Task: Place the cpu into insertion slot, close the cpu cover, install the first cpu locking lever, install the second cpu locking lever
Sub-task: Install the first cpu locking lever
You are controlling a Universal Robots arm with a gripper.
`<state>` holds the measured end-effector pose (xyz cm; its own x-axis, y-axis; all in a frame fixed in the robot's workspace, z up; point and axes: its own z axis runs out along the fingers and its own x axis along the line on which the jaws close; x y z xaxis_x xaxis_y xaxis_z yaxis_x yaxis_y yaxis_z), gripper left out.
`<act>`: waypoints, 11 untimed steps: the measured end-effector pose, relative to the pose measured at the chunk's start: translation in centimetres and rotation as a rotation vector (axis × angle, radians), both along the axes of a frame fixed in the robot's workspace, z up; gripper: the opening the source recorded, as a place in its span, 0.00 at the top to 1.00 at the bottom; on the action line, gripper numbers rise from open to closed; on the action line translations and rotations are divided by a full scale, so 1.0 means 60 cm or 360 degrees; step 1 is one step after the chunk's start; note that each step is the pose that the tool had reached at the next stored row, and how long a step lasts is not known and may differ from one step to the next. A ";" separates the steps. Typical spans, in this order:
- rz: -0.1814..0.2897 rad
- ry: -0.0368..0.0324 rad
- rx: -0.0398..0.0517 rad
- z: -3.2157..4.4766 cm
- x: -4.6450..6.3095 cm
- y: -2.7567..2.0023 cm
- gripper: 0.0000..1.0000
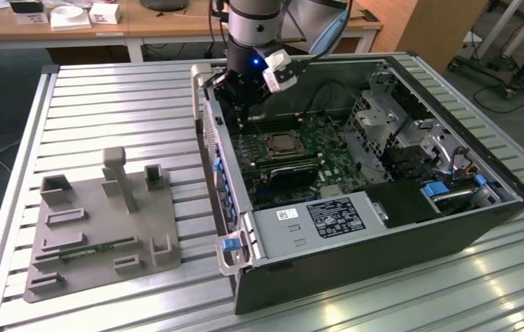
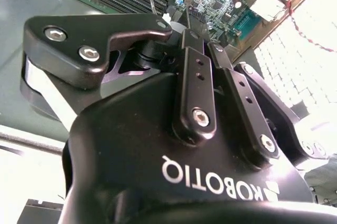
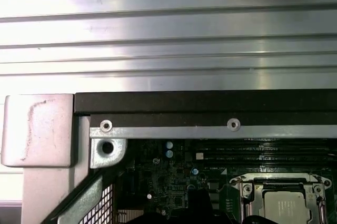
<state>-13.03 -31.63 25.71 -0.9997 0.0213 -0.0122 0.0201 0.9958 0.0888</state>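
cpu sits in slot | end effector hangs near slot, its grip is shut and empty | cpu likely light, stiff, fragile: hold it by the edges only

The grey, silver-jointed robot arm hangs nearly vertical. A blue light glows on its wrist directly above the black metal linkage gripper, which points straight downward.
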 end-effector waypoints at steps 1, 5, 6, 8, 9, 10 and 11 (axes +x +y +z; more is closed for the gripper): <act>0.0000 0.0000 0.0000 0.000 0.001 0.0005 0.90; 0.0001 0.0000 0.0000 -0.001 0.004 0.0046 0.90; 0.0001 0.0000 0.0000 -0.002 0.006 0.0058 0.90; 0.0002 0.0000 0.0000 -0.002 0.008 0.0083 0.90; 0.0002 0.0000 0.0000 -0.002 0.010 0.0094 0.90; 0.0002 0.0000 0.0000 -0.002 0.012 0.0104 0.90; 0.0002 0.0000 0.0000 -0.003 0.015 0.0113 0.90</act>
